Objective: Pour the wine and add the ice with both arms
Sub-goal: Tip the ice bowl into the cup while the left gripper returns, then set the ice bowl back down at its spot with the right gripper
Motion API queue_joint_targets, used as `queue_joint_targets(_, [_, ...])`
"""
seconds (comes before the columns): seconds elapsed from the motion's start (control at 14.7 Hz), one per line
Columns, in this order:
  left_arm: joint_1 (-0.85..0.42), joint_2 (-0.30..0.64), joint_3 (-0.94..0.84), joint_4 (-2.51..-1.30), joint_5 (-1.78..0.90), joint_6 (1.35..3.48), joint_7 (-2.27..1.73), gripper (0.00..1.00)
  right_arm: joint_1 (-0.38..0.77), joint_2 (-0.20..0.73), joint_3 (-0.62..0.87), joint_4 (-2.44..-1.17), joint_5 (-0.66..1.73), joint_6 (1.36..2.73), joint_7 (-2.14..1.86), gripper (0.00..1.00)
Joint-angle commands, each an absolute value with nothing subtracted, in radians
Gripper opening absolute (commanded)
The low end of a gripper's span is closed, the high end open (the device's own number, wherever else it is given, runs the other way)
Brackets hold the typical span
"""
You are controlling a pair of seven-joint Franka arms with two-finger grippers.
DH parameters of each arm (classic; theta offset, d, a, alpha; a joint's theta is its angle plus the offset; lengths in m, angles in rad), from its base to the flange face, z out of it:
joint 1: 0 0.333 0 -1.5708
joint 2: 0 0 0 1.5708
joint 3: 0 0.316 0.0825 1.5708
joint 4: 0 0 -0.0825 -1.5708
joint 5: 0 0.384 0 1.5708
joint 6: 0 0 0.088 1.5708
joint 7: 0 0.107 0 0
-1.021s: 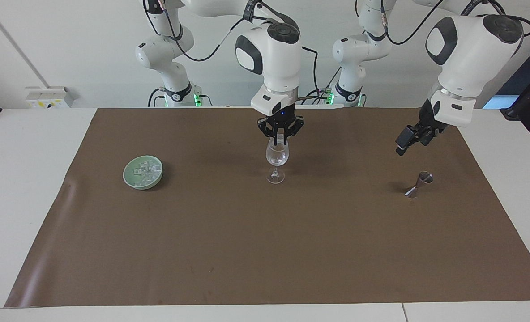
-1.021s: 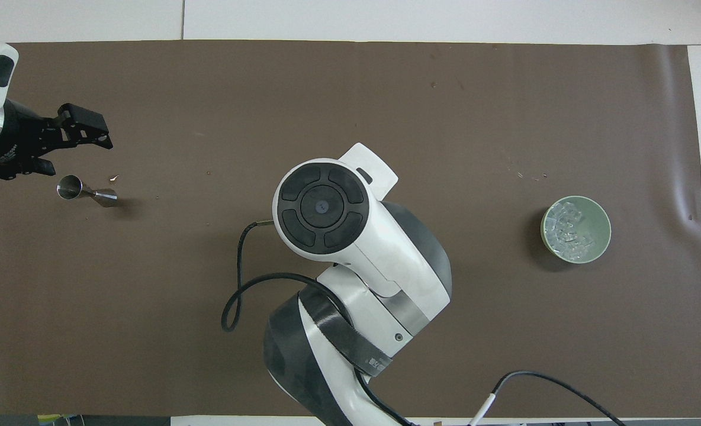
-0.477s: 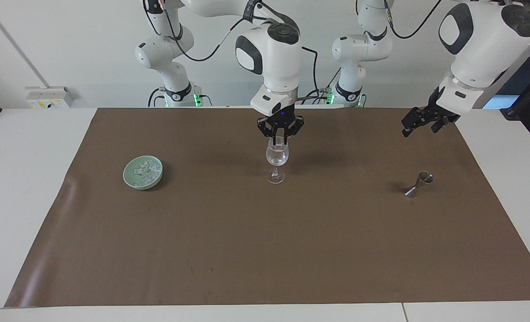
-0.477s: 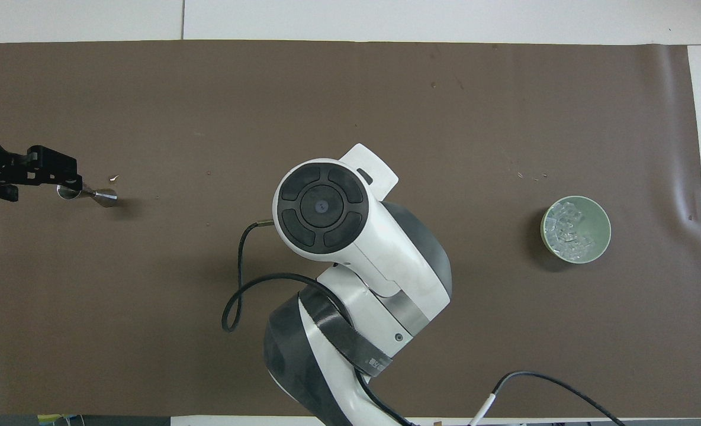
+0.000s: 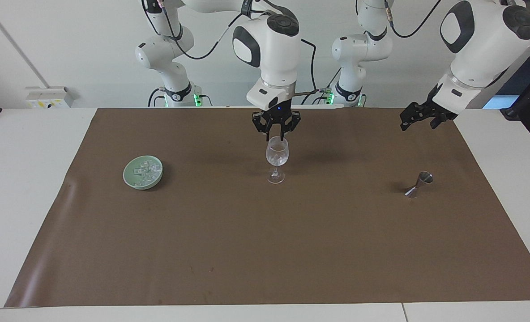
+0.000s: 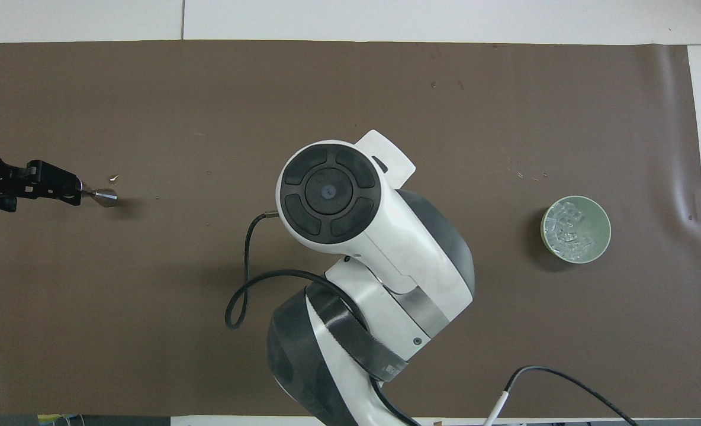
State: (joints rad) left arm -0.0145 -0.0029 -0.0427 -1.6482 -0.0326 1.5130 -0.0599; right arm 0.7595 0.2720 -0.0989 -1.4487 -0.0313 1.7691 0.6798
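A clear stemmed glass stands upright mid-mat, with something clear and glassy in its bowl. The right arm hides it in the overhead view. My right gripper hangs just above the rim, open and holding nothing. Ice lies heaped in a green bowl toward the right arm's end, and the ice also shows from overhead. My left gripper is raised, open and empty, over the mat at the left arm's end. A tilted metal jigger rests there. Wine is out of view.
Brown mat covers most of the white table. In the overhead view the left gripper overlaps one end of the jigger. A black cable loops off the right arm.
The right gripper rose off the glass rim and its fingers parted. The left gripper stayed at about the same height and drew back toward its base.
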Motion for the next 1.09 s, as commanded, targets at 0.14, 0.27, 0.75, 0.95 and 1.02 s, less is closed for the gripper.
queue_joint_targets(0.14, [-0.067, -0.035, -0.014, -1.678, -0.018, 1.503, -0.044, 1.00, 0.637, 0.200, -0.098, -1.434, -0.044, 1.645, 0.562, 0.70])
queue_joint_targets(0.27, [-0.069, -0.028, -0.003, -1.668, -0.015, 1.522, 0.007, 1.00, 0.550, 0.160, -0.098, -1.446, -0.043, 1.602, 0.470, 0.92])
queue_joint_targets(0.75, [-0.067, 0.000, 0.008, -1.605, 0.017, 1.536, 0.026, 1.00, 0.301, -0.014, -0.098, -1.563, -0.040, 1.528, 0.247, 1.00])
queue_joint_targets(0.95, [-0.064, -0.003, 0.005, -1.615, 0.014, 1.545, 0.015, 1.00, 0.215, -0.026, -0.098, -1.563, -0.031, 1.511, 0.103, 1.00])
queue_joint_targets(1.02, [-0.063, -0.003, 0.006, -1.620, 0.014, 1.549, 0.017, 1.00, 0.198, -0.029, -0.100, -1.571, -0.031, 1.500, 0.056, 1.00])
